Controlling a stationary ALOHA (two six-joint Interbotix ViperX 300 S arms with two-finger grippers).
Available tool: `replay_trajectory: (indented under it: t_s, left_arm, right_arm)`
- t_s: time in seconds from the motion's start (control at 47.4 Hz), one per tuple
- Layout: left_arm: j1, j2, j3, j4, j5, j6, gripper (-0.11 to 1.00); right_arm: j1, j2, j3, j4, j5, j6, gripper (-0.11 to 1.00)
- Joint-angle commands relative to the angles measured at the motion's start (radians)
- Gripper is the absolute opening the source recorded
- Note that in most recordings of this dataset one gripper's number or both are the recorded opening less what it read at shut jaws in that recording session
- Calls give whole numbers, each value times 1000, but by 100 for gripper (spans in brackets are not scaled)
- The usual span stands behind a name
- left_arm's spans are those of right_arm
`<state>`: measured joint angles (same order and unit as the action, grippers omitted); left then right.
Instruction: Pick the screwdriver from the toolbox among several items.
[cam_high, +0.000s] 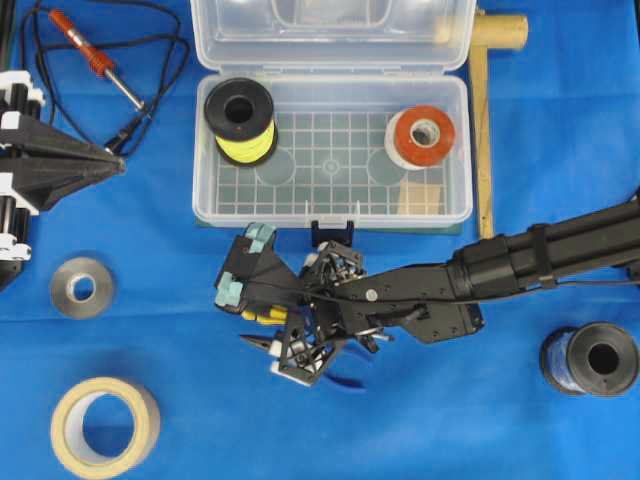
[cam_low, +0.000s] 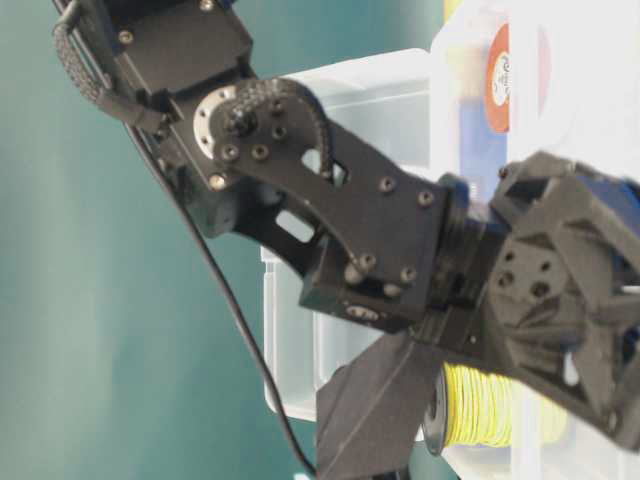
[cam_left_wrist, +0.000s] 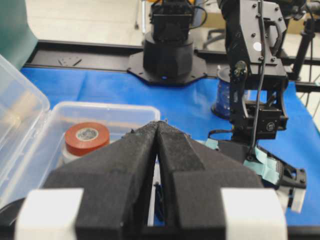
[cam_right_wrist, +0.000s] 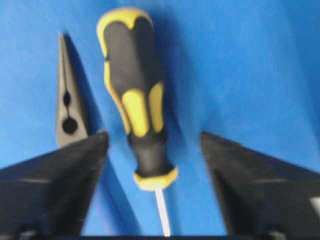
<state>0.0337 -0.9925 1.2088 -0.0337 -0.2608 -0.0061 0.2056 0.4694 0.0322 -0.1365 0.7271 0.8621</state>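
Observation:
The screwdriver (cam_right_wrist: 135, 95), yellow-and-black handle and thin silver shaft, lies on the blue cloth in front of the toolbox (cam_high: 205, 195); in the overhead view only bits of its yellow (cam_high: 262, 318) show under the right arm. My right gripper (cam_right_wrist: 154, 137) is open and hovers over it, jaws either side of the handle's shaft end, not touching; it also shows in the overhead view (cam_high: 248, 285). The clear toolbox is open and holds a yellow wire spool (cam_high: 242, 122), an orange-red tape roll (cam_high: 423, 137) and a wooden block (cam_high: 420, 198). My left gripper (cam_high: 115, 163) is shut and empty at the far left.
Needle-nose pliers (cam_right_wrist: 67, 100) lie close beside the screwdriver. A soldering iron (cam_high: 95, 60) with black cord lies at the back left. A grey roll (cam_high: 82, 288), a masking-tape roll (cam_high: 105, 427), a dark spool (cam_high: 590, 358) and a wooden mallet (cam_high: 483, 120) surround the box.

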Motion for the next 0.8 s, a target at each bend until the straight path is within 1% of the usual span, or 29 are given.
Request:
replay_trajectory:
  t_s: [0.0, 0.042, 0.148, 0.232, 0.316, 0.337, 0.38, 0.506, 0.59, 0.611, 0.78]
  left_arm:
    - [3, -2, -11, -2, 2, 2, 0]
    - [3, -3, -9, -2, 2, 2, 0]
    - [3, -8, -8, -2, 3, 0, 0]
    - [3, -8, -8, -2, 3, -2, 0]
    - [3, -8, -8, 0, 3, -6, 0]
    - [3, -8, -8, 0, 3, -6, 0]
    - [3, -8, -8, 0, 3, -8, 0]
    - [3, -3, -6, -2, 3, -9, 0]
    - [3, 0, -6, -2, 3, -9, 0]
    - [3, 0, -6, -2, 0, -9, 0]
    - [3, 3, -5, 0, -6, -9, 0]
  right_arm:
    - [0, -91, -11, -15, 44, -3, 81]
    - [2, -127, -9, -25, 69, -5, 82]
    - [8, -218, 3, -57, 112, -5, 74]
    - [18, -302, 23, -101, 141, -5, 76]
    - [35, -390, 63, -155, 164, -8, 76]
    - [41, -425, 83, -176, 167, -9, 76]
    - [51, -474, 115, -202, 169, -11, 76]
    - [74, -624, 235, -261, 163, 0, 76]
    - [83, -721, 336, -285, 143, 3, 76]
    - [84, -759, 376, -295, 129, 5, 76]
    - [84, -976, 588, -336, 15, 9, 76]
